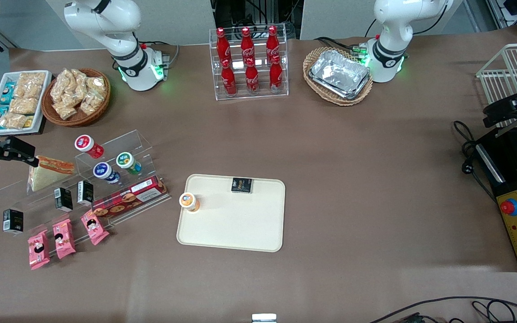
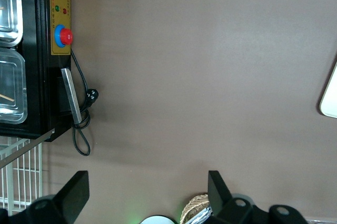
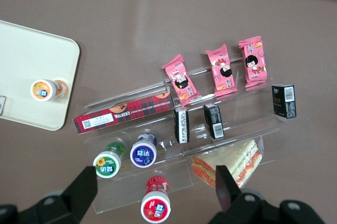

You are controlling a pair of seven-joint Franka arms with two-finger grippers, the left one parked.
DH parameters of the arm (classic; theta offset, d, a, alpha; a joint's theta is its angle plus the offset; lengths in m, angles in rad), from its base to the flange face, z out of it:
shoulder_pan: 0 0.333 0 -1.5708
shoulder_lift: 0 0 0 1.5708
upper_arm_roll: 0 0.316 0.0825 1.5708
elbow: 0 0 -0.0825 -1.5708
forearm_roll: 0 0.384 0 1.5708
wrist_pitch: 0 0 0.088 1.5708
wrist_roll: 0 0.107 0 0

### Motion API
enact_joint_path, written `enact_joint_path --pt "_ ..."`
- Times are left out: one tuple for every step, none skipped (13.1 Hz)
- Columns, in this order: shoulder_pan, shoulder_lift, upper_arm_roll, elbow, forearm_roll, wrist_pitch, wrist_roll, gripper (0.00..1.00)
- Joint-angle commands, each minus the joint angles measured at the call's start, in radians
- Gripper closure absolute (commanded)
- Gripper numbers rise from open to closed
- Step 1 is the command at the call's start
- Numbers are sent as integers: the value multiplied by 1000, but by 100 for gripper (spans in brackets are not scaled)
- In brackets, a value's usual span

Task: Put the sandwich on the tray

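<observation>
My claw [image 3: 152, 192] hangs wide open above the clear display rack [image 1: 83, 179], so I should drop straight over the sandwich [image 1: 48, 172] on its upper step, pinch the bread's flat faces gently, lift clear, then carry it to the tray [image 1: 236, 224].

Cola bottles [image 1: 249, 60], pink snack packets [image 1: 63, 237]

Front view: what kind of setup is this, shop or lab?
Probably a lab mock-up of a snack counter: a clear rack of cola bottles, a stepped display holding the sandwich, and a serving tray. The gripper, fingers open, hovers beside the sandwich.
</observation>
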Motion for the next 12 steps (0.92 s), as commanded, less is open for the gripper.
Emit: enact_joint_path --pt "-5 4 5 10 -24 3 10 0" --pt "-5 4 4 10 -21 3 10 0" --pt "-5 4 2 10 -20 3 6 0" --pt "-7 3 1 10 -21 3 4 0" --pt "-8 3 -4 10 -21 3 6 0" --pt "-16 4 -4 10 -23 2 3 0" --pt "-19 6 -4 10 -24 3 4 0" --pt "-21 6 -4 9 -23 -3 12 0" --pt "-24 3 -22 10 -23 0 12 0" --pt "-24 3 -39 10 -21 3 12 0" --pt "-28 3 -48 9 -21 3 23 0" --pt "-34 3 -70 9 -21 3 88 0"
